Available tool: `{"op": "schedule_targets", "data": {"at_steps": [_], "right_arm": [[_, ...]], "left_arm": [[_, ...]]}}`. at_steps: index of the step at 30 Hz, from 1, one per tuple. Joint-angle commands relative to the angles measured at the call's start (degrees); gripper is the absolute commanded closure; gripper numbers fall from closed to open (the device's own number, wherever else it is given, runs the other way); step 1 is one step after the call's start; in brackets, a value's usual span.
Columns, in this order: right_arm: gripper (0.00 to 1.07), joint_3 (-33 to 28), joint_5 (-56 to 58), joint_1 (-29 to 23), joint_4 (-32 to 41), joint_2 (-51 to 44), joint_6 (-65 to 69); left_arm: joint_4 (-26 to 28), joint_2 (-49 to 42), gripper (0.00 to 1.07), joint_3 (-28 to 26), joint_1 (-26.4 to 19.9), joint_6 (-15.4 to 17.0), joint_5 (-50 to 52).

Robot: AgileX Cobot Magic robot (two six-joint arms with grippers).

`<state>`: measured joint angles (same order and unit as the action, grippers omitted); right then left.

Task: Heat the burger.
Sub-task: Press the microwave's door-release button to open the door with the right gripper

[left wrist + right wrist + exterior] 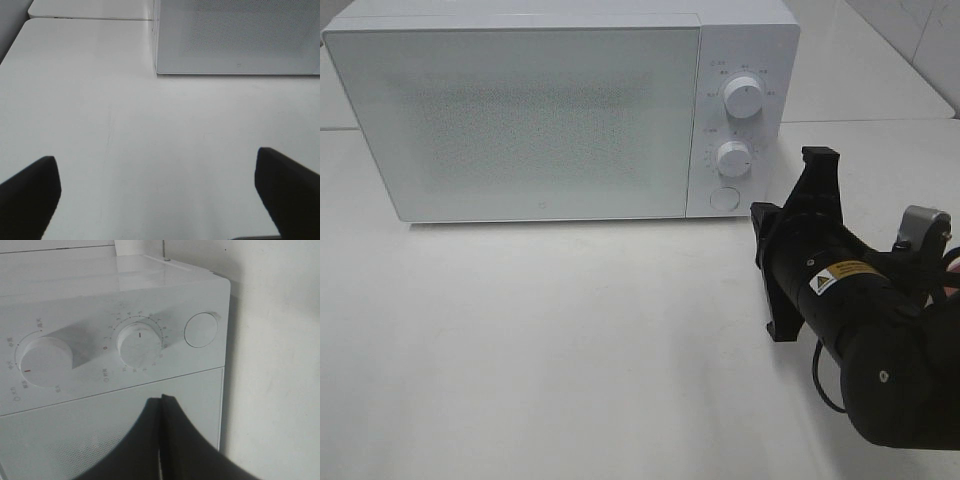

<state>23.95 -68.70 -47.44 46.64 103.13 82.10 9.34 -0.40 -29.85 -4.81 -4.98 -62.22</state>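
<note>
Two grippers are in view. The left gripper (156,162) hangs over the white table (125,125) with its fingers (30,195) spread wide apart; only bare table surface shows between them, and a lower front corner of the microwave (235,40) lies ahead of it. The right gripper (162,402) has its fingers (185,440) pressed together, the tips meeting in a single point, with no object clamped between them. It faces the control panel (115,340) at the right end of the microwave, near it but apart from it. In the high view the right arm (860,300) reaches in from the right edge of the table. The control panel carries an upper knob (744,97), a lower knob (734,158) directly beneath it and a round button (724,198) at the bottom. The microwave door (520,110) is shut, and its dotted pane is opaque. The burger appears in none of the three views; whether it sits behind the shut door cannot be told.
</note>
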Motion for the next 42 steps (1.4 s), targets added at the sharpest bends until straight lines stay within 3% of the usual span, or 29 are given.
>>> {"op": "schedule_targets", "data": {"at_steps": [1,15,34,42], "right_arm": [[1.07,-0.06,4.13,-0.29,-0.69,0.0,0.0],[1.07,2.12,9.74,3.15,-2.46,1.49,-2.86],[1.07,14.21,10.14,10.66,-9.74,12.26,-1.38],[1.07,17.7,11.75,11.4,-11.17,15.13,-1.32]], "left_arm": [[0.34,-1.26,0.09,0.23,0.17,-0.11,0.8],[0.34,-1.26,0.09,0.23,0.17,-0.11,0.8],[0.34,-1.26,0.09,0.23,0.17,-0.11,0.8],[0.34,-1.26,0.09,0.23,0.17,-0.11,0.8]]}}
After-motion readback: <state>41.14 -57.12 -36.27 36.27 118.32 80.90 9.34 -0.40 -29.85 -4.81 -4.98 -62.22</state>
